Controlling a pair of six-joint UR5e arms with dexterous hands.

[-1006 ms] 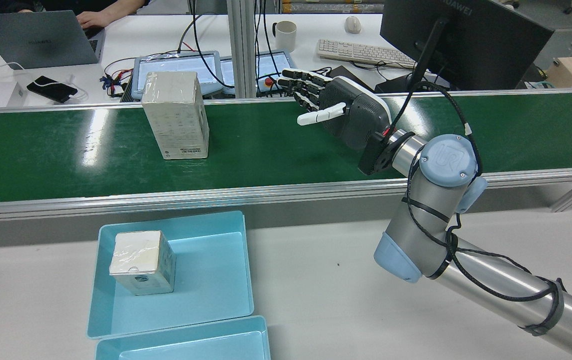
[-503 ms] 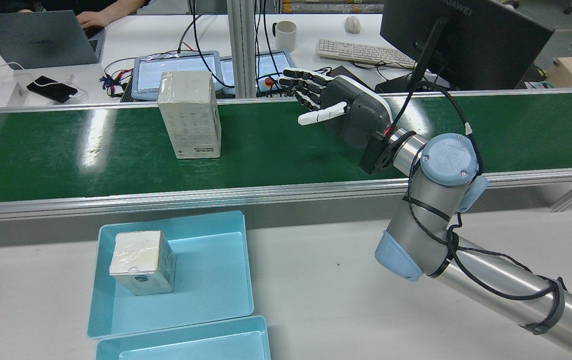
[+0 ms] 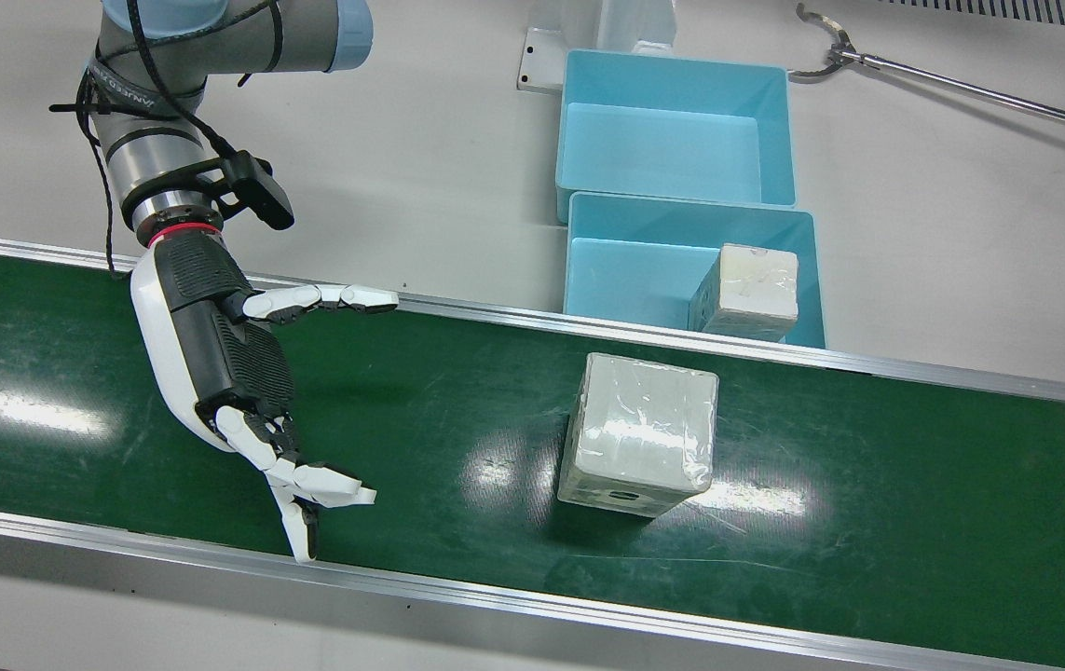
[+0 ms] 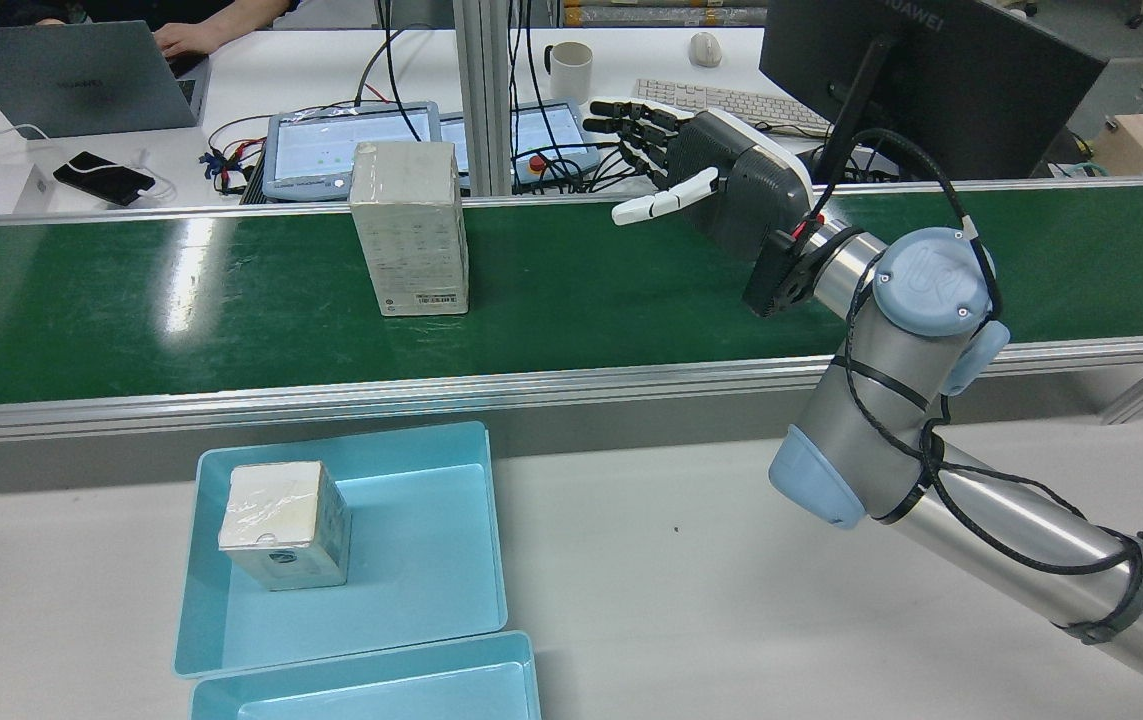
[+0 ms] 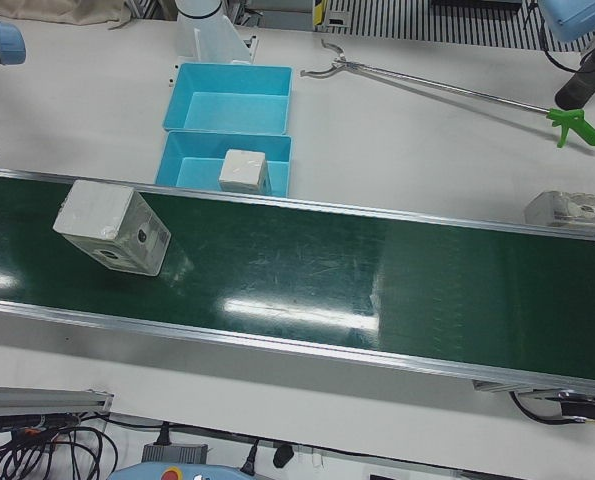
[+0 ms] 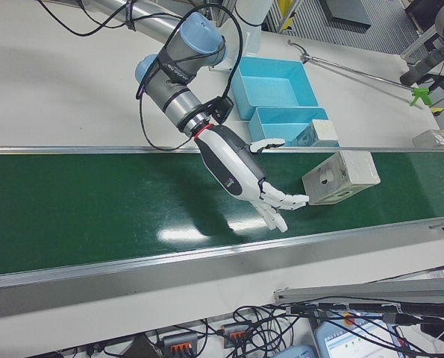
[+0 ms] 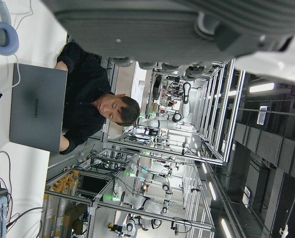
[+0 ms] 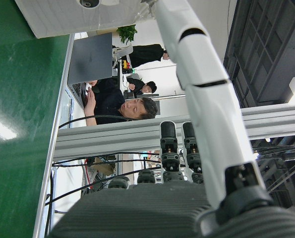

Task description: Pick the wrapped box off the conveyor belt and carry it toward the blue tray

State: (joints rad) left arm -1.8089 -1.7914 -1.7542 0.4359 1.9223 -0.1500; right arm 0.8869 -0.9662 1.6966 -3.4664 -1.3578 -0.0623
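The wrapped box (image 4: 409, 228) stands upright on the green conveyor belt (image 4: 131, 310); it also shows in the front view (image 3: 639, 433), the left-front view (image 5: 112, 228) and the right-front view (image 6: 339, 177). My right hand (image 4: 721, 190) is open, fingers spread, above the belt's far side, to the right of the box and apart from it; it also shows in the front view (image 3: 234, 373) and the right-front view (image 6: 244, 175). The blue tray (image 4: 431, 560) holds another wrapped box (image 4: 283, 525). The left hand view shows part of my left hand and, beyond it, a man at a laptop.
A second blue tray (image 4: 381, 690) lies beside the first. A long grabber tool (image 5: 447, 90) and a wrapped bundle (image 5: 572, 208) lie on the white table. Laptop, tablets, monitor and cables stand behind the belt's far rail (image 4: 231, 208).
The wrapped box has travelled along the belt toward my right hand. The right hand has lifted and shifted back and to the right, still open.
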